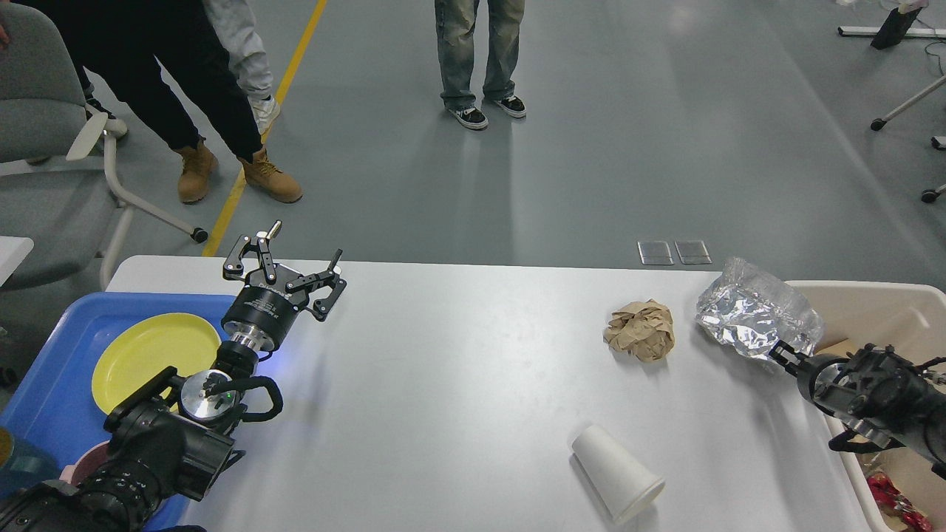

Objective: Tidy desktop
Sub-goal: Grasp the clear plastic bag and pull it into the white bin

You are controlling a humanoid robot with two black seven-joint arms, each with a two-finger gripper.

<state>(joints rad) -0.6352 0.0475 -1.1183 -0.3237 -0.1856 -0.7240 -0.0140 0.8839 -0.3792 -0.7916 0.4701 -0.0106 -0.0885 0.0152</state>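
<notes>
The desktop (458, 369) fills the lower middle of the head view, between a blue tray (52, 399) at its left end and a beige bin (887, 310) at its right end; three loose items concern the tidying. The foil wad (754, 314) hangs at the right edge, by the far end of the bin's left wall, pinched at its lower corner by the right gripper (783, 358); it is judged very light and easily crushed, so the present corner hold should suffice. The left gripper (292, 258) stands with fingers spread wide and empty above the desktop's far left corner, beside the tray.

The crumpled brown paper (640, 330) lies near the foil wad but apart from it; it appears light, soft and springy (any protruding fold offers a hold). The white paper cup (617, 473) lies on its side toward the near edge, mouth toward the lower right; it looks thin-walled, liable to roll and to buckle; a light pinch on the rim is advised.

A yellow plate (148, 355) rests in the tray, partly hidden by the left arm; the tray's near corner holds items too cut off to identify. The right gripper is dark and partly in front of the foil, so its fingers probably grip a crease, though the contact is not clear; the bin's contents are mostly out of frame.
</notes>
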